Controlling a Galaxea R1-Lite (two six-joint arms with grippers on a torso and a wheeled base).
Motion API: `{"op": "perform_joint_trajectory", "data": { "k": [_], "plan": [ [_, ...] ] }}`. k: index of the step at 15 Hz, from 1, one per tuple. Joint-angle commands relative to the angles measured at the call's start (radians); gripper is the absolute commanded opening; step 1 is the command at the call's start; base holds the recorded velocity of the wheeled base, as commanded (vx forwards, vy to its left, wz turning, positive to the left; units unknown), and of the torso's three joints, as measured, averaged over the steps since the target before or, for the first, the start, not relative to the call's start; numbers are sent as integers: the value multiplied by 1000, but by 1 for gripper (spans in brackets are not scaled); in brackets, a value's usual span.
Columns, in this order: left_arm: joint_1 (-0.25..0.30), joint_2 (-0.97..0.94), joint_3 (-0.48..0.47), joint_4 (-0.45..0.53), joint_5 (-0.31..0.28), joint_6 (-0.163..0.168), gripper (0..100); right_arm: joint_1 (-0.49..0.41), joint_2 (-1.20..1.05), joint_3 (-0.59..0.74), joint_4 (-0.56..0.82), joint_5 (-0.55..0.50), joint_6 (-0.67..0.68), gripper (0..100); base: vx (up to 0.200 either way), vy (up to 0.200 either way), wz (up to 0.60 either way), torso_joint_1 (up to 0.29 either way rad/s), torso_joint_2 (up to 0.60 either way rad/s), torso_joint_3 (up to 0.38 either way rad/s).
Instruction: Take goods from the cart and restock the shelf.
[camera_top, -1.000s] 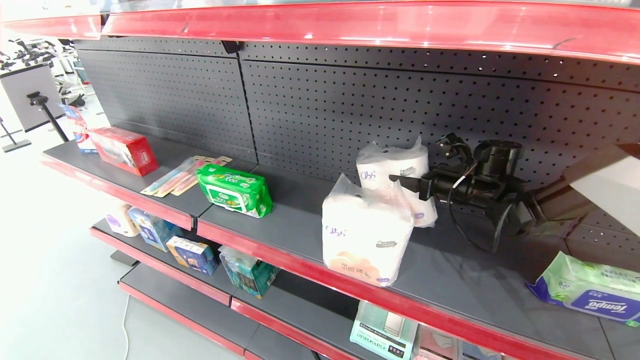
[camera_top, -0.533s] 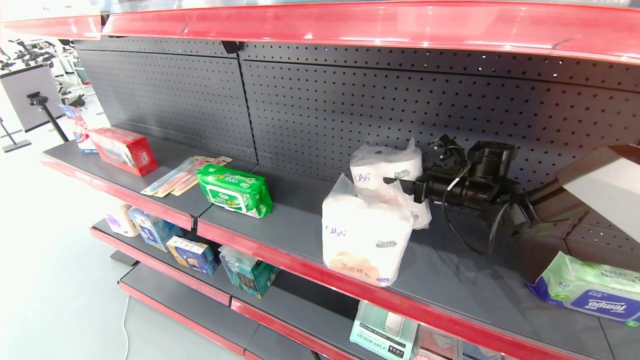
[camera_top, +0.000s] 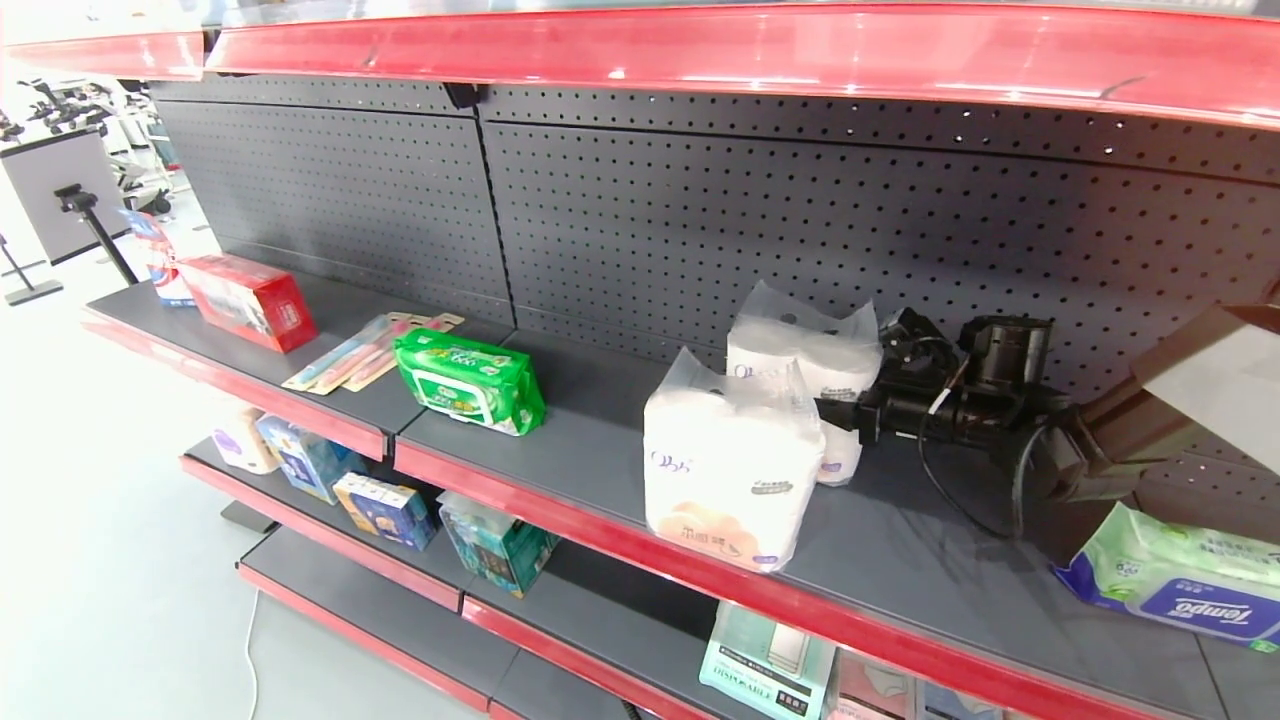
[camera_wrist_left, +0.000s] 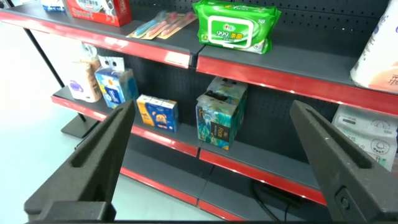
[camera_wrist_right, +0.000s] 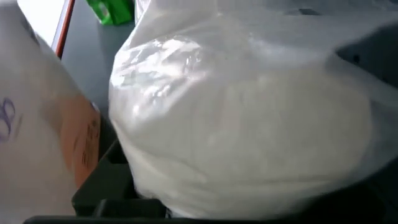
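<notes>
Closest in, my left jaws hang spread wide with nothing between them, down low and facing the lower shelf (camera_wrist_left: 163, 138) and its small boxes (camera_wrist_left: 157, 113). That side looks idle to me, parked out of the way. Up on the middle shelf (camera_top: 590, 440), right at the red front lip, a white tissue pack (camera_top: 730, 470) stands upright. Off to the right, a green-and-blue wipes pack (camera_top: 1180, 575) lies flat near the edge. Just behind the front tissue pack is the one I'm working: the second tissue pack (camera_top: 805, 345), and my right jaws are clamped on its side, coming in level from the right. From the wrist, its plastic wrap (camera_wrist_right: 242, 118) bulges right up against the camera, so the grip looks deep and snug. I hold it upright behind its twin, one row deep. I can't tell whether its base rests on the board or sits a touch above it, so I judge the placing close to done but not released. Farther left lie a green wipes pack (camera_top: 470, 380), some toothbrushes (camera_top: 365, 350) and a red box (camera_top: 250, 300), with the pegboard back (camera_top: 700, 200) behind it all.
</notes>
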Motion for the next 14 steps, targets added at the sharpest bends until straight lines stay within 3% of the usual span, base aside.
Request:
{"op": "perform_joint_trajectory", "data": {
  "k": [1, 7, 14],
  "plan": [
    [0, 1, 0, 0, 1, 0, 100, -27, 2, 29, 1, 29, -29, 0, 0, 0, 0, 0, 0, 0],
    [0, 1, 0, 0, 1, 0, 100, -65, 5, 43, 2, 98, -60, 0, 0, 0, 0, 0, 0, 0],
    [0, 1, 0, 0, 1, 0, 100, -40, 6, 68, 2, 98, -65, 0, 0, 0, 0, 0, 0, 0]
  ]
}}
